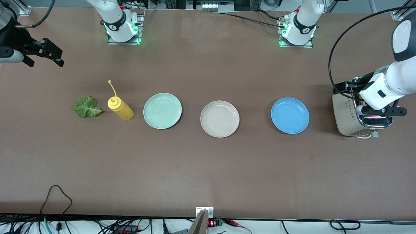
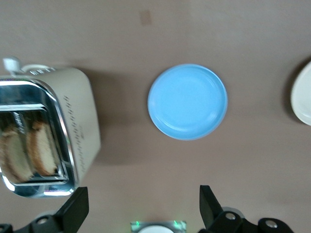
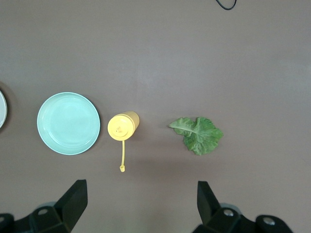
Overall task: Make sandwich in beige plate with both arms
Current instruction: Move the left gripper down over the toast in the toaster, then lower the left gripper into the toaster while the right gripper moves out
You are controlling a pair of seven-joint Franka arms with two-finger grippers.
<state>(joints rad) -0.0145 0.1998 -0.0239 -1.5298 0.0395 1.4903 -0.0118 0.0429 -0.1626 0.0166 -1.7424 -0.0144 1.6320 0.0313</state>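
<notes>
Nothing of the sandwich is assembled yet, so by my judgement the task stands at its first step: fetching the ingredients.

Nearest the front camera, at the middle of the brown desk [image 1: 208,169], lies the round pale beige plate with a shallow raised rim [image 1: 220,119], and it is empty. At its 3 o'clock the round blue plate [image 1: 290,115] is empty too, and at its 9 o'clock so is the round mint-green plate [image 1: 162,110].

Further along at 9 o'clock stands the yellow plastic squeeze bottle [image 1: 120,109] with its cap hanging on a strap, then the crinkly green lettuce leaf [image 1: 86,107] flat on the desk.

At the left arm's end, the cream-and-chrome toaster [image 1: 356,121] holds two tan bread slices with brown crust [image 2: 29,154] upright in its slots.

The left gripper [image 2: 141,206] hangs above the toaster, fingers spread, pinching nothing. The right gripper [image 3: 141,204] hovers high over the right arm's end of the desk, at the lettuce's 11 o'clock, also spread and empty.

The next move likely calls for the left gripper to descend onto a slice and for the right to drop to the leaf.
</notes>
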